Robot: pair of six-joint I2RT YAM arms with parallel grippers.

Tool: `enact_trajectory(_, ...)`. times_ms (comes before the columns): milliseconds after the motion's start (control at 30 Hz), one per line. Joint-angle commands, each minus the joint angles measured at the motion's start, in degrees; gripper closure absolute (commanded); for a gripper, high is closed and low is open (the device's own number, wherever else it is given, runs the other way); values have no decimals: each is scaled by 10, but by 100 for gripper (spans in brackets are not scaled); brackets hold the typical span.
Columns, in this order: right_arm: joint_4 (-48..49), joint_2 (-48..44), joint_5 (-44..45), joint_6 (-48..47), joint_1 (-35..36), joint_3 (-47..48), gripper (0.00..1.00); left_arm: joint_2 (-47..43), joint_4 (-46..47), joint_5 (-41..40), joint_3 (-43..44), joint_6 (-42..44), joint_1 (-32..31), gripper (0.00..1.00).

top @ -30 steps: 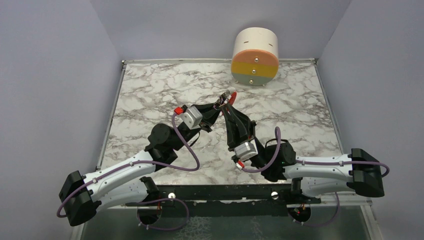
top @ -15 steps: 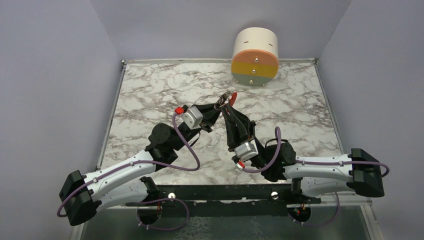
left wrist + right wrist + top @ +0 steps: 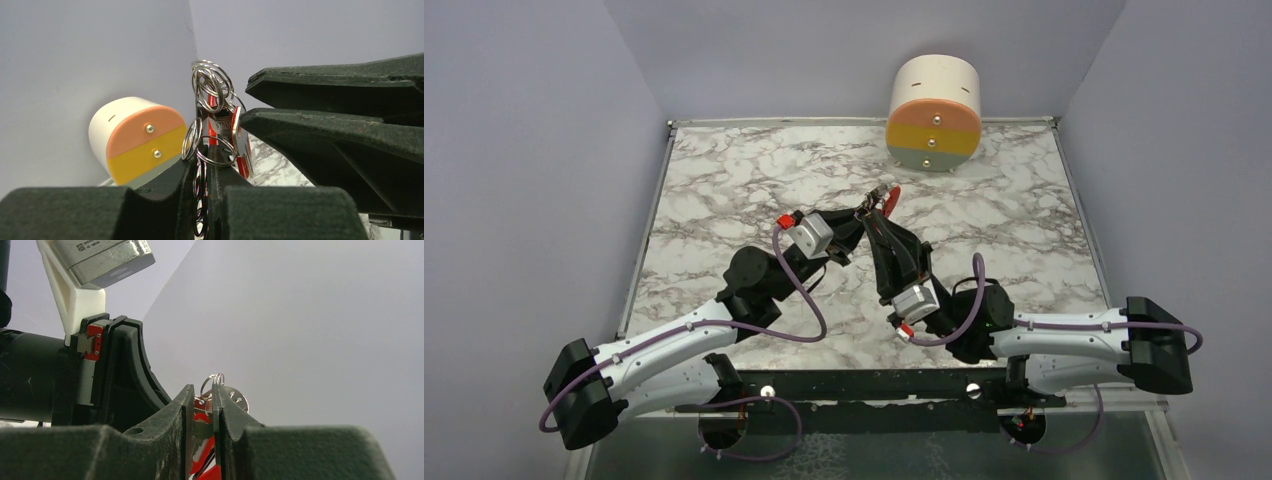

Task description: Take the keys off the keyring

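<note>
The left wrist has barely moved in the overhead view, and the bundle has stayed with it. Nothing is off yet: the keys (image 3: 234, 137) hang on the keyring (image 3: 211, 82), centre frame. The left gripper (image 3: 204, 162) pinches the rings narrowly; the right gripper (image 3: 202, 407) clamps the keys.

White-and-black arms (image 3: 674, 340), purple cables (image 3: 1064, 323), red tabs (image 3: 785, 219), black jaws

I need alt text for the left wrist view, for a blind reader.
The left gripper's fingers pinch the keyring, a bunch of silver rings, with red and silver keys in it. The right gripper's fingers grip the keys from the right. Behind stands a cream drum with orange and yellow bands.
</note>
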Motion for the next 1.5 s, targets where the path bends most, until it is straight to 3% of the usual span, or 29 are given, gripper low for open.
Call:
enact_trajectory(0, 20, 10, 0, -13, 3, 7, 80, -13, 31, 10, -6, -10, -3, 100)
enact_trajectory(1000, 55, 19, 27, -42, 4, 6, 80, -41, 29, 36, -16, -30, -7, 100)
enact_trajectory(1133, 53, 22, 25, -38, 3, 8, 98, -47, 29, 32, -19, -30, -8, 100)
enact_trajectory(1467, 21, 24, 23, -29, 4, 15, 98, -51, 28, 51, -15, -36, -8, 100)
